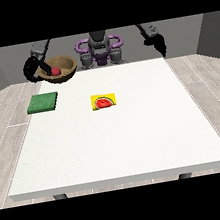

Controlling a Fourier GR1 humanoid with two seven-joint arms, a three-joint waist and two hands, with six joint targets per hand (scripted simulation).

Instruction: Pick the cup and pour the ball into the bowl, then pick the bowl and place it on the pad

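So in the front view, the hand at the view's left [33,69] was raised over the table's far corner, fingers curled round the rim of the wooden bowl [60,69], red ball [55,71] sitting inside. Bowl was up above the white table [117,141], behind the green pad [43,102]. The hand at the view's right [158,43] hung off the far edge, holding nothing; couldn't tell how its fingers lay.

A yellow card with a watermelon slice [104,102] lies flat on the white table [137,138], near its middle.
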